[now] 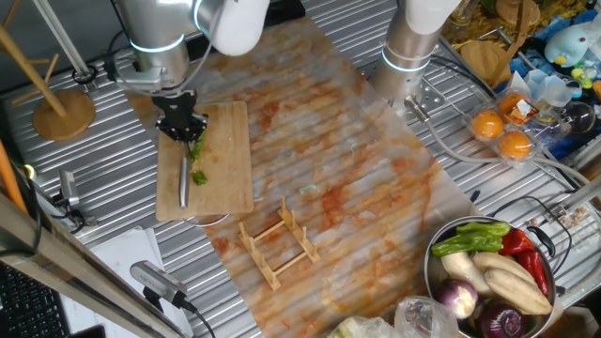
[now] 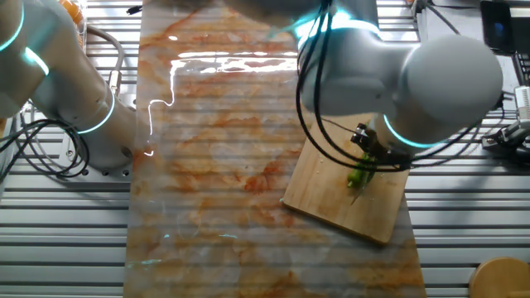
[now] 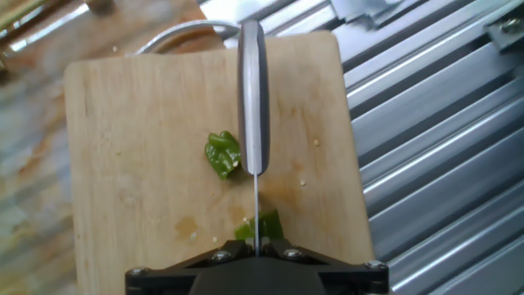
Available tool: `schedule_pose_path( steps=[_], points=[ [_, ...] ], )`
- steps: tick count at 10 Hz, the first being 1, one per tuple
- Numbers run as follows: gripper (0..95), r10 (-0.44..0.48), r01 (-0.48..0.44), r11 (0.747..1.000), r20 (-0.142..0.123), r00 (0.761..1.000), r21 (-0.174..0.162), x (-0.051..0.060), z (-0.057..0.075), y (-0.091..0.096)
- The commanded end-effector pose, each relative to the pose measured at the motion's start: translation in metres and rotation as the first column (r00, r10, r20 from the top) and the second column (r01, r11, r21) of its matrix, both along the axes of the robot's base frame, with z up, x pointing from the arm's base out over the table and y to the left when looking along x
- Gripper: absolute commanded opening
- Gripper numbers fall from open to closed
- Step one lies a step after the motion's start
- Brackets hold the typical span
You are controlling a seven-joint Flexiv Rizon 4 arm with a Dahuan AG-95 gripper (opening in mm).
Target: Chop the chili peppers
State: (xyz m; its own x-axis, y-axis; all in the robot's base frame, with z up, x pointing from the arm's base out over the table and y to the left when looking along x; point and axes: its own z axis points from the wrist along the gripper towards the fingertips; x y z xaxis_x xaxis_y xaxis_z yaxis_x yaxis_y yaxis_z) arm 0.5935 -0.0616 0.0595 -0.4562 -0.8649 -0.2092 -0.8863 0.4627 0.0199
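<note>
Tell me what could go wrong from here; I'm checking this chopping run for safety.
1. The chili pieces lie loose beside the knife, so a cut may push them aside or miss them.
2. One piece sits close under the gripper, partly hidden in the hand view, and could be left uncut.
3. The board lies loose on the mat near its edge; a hard chop might shift it.

Matt pale wooden cutting board (image 3: pixel 139 156) with light scoring, glossy green chili pieces (image 3: pixel 223 154), smooth brushed-metal knife (image 3: pixel 253 98), ribbed metal tabletop (image 3: pixel 442 147) at frame right.
</note>
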Motion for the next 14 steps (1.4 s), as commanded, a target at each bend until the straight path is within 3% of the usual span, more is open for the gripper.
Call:
schedule_pose_path(
  steps=[1,6,11,14],
  points=[
    [0.0,-0.010,0.009,0.999,-0.050,0.999,-0.030,0.004,0.000,0.001],
    [0.0,-0.033,0.022,0.994,-0.109,0.994,-0.103,0.005,0.006,0.001],
    [0.0,-0.037,0.025,0.994,-0.112,0.993,-0.108,0.004,0.012,0.002],
    [0.0,-0.054,0.037,0.989,-0.121,0.991,-0.143,0.003,0.013,0.002]
  ],
)
